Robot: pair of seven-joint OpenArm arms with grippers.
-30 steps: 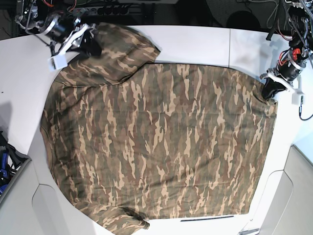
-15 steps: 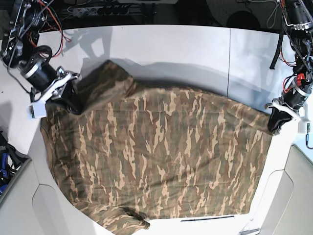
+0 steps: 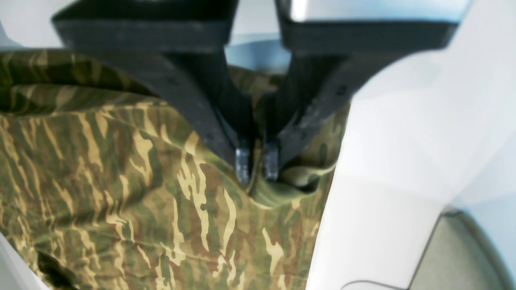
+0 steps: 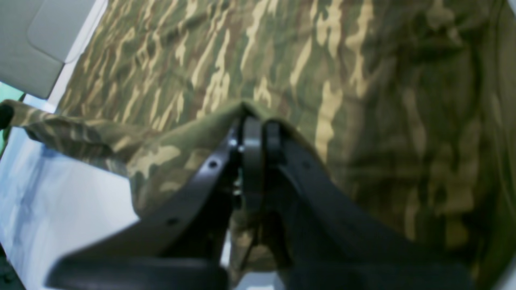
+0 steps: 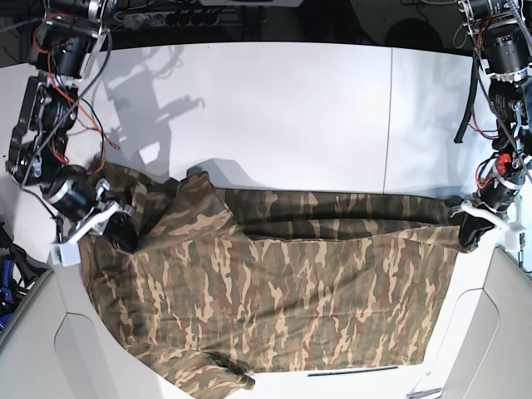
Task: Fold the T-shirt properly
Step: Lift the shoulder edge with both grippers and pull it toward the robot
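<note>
The camouflage T-shirt (image 5: 274, 291) lies on the white table (image 5: 291, 108), its far half folded toward the near edge. My left gripper (image 5: 467, 235) is shut on the shirt's far right corner; the left wrist view shows its fingertips (image 3: 242, 163) pinching a fold of the T-shirt (image 3: 121, 193). My right gripper (image 5: 123, 237) is shut on the shirt's left corner by the sleeve; in the right wrist view the gripper (image 4: 256, 133) is shut, with the T-shirt (image 4: 322, 60) draped over its tips. The collar is hidden.
Grey cut-out panels (image 5: 37, 349) flank the table's near corners, another at the right (image 5: 507, 332). Cables and arm bases (image 5: 58, 50) stand at the far left, and the other arm (image 5: 503, 50) at the far right. A dark slot (image 5: 353, 371) marks the near edge.
Both grippers have pulled the shirt's far edge toward the near side, holding the cloth. The fold line has moved down and more white table shows behind the shirt.
</note>
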